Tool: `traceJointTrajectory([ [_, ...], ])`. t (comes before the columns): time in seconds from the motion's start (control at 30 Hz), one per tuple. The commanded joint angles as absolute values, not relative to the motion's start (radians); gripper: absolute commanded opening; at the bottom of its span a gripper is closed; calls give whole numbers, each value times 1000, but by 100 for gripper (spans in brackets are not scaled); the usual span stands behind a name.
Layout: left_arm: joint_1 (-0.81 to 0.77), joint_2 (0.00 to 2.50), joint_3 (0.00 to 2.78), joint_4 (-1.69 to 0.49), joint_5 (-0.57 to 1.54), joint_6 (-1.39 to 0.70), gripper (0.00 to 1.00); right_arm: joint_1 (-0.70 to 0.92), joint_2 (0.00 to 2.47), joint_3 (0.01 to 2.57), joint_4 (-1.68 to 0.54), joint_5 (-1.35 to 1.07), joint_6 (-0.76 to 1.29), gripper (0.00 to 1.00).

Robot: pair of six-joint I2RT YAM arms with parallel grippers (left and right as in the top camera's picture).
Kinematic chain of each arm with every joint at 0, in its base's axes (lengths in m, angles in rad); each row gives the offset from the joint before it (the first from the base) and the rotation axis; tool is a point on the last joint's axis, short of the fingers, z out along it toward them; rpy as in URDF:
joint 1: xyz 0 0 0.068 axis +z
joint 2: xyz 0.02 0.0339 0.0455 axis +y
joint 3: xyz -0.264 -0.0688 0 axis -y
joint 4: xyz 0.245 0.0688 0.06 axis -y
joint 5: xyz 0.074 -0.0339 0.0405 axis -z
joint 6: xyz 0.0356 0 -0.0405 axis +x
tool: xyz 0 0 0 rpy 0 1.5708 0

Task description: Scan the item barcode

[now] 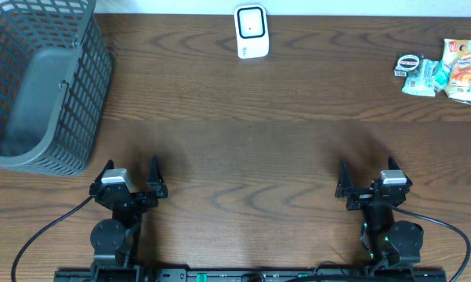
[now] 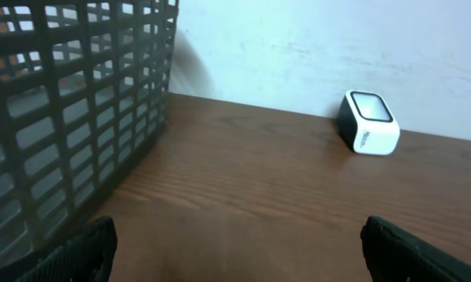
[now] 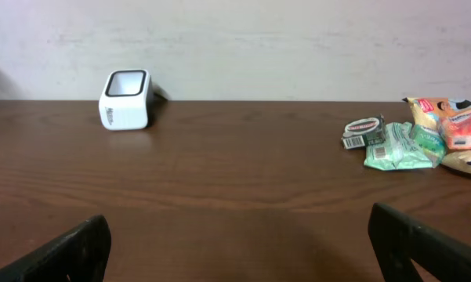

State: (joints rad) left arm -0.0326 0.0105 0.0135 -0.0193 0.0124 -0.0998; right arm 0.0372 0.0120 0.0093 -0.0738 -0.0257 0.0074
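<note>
My left gripper [image 1: 132,167] and my right gripper [image 1: 367,168] both sit low at the near edge of the table [image 1: 243,149], well apart from each other. Their fingers are spread as wide as they go and hold nothing. In each wrist view I see only my two dark fingertips [image 2: 78,254] at the bottom corners, with bare wood grain between them.

Just ahead of my left jaws and off to their left stands a grey mesh basket [image 1: 94,102]. It is upright, with its near wall close to that gripper. Through the bars, and from above, I can see its plain grey floor.

Farther out stands the white scanner [image 1: 251,31], ahead and to the right of my left jaws, ahead and to the left of my right jaws. It sits near the table's far edge by the wall, its dark window tilted upward.

Far ahead of my right jaws and to their right, a small heap of packets [image 1: 447,72] lies on the wood, well apart from the basket. They touch one another: a small item with a barcode label [image 1: 408,65] on the side nearest the scanner, a green packet [image 1: 425,78] beside it, and orange packets [image 1: 466,72] beyond.
</note>
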Motion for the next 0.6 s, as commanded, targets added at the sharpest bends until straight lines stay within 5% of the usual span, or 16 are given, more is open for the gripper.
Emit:
traceJointTrajectory([
  [0.0, -29, 1, 4, -73, 10, -63, 98, 43, 6, 6, -75, -17, 19, 99],
  [0.57, -29, 1, 4, -75, 7, 10, 98, 43, 6, 6, -75, -17, 19, 99],
])
